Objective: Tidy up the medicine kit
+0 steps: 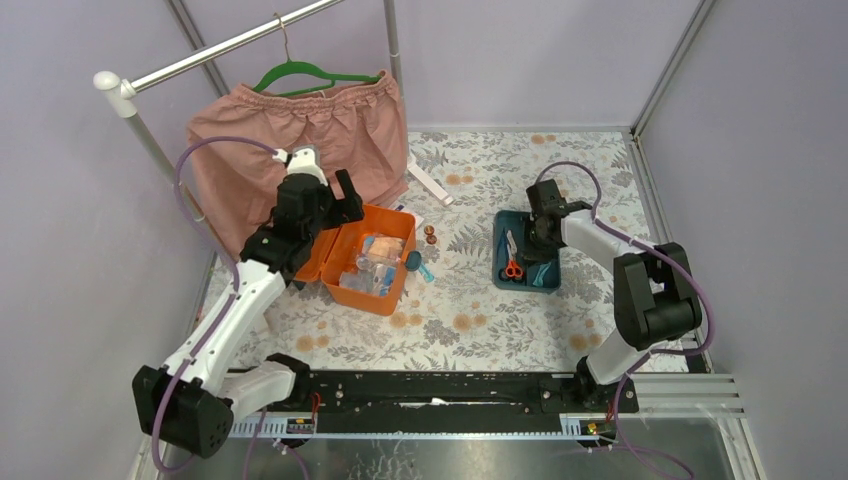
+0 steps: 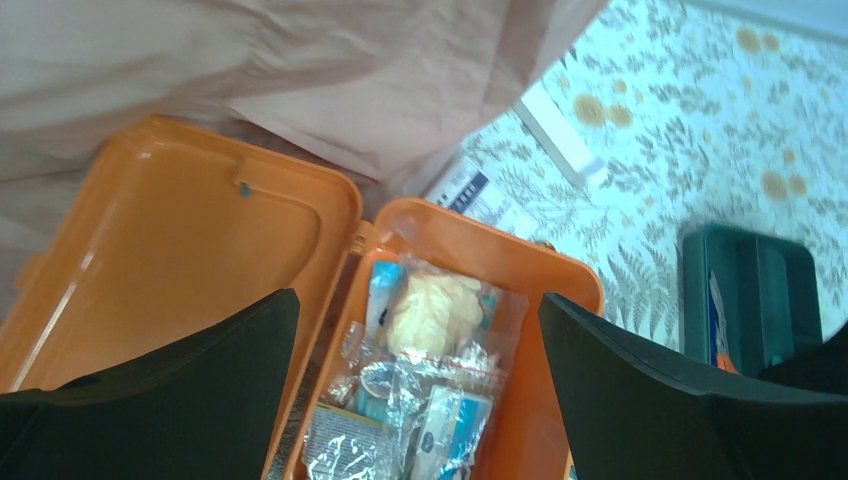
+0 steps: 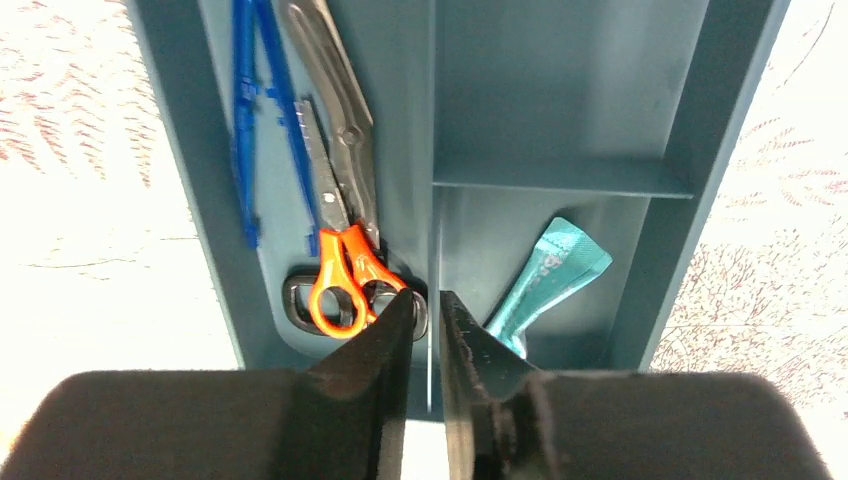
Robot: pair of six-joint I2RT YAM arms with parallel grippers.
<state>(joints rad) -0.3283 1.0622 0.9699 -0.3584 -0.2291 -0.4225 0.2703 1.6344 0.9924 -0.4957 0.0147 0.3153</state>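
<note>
The medicine kit's orange box lies open at centre left with its lid flat to the left. Its base holds clear bags of supplies. My left gripper hovers open above the box with nothing between its fingers. The dark teal insert tray sits apart on the table to the right. It holds orange-handled scissors, metal shears, blue tweezers and a teal sachet. My right gripper is shut on the tray's middle divider wall at its near end.
Pink shorts on a green hanger hang from a rail just behind the box and brush its lid. A white carton, two small brown vials and a teal-capped item lie on the floral cloth between box and tray.
</note>
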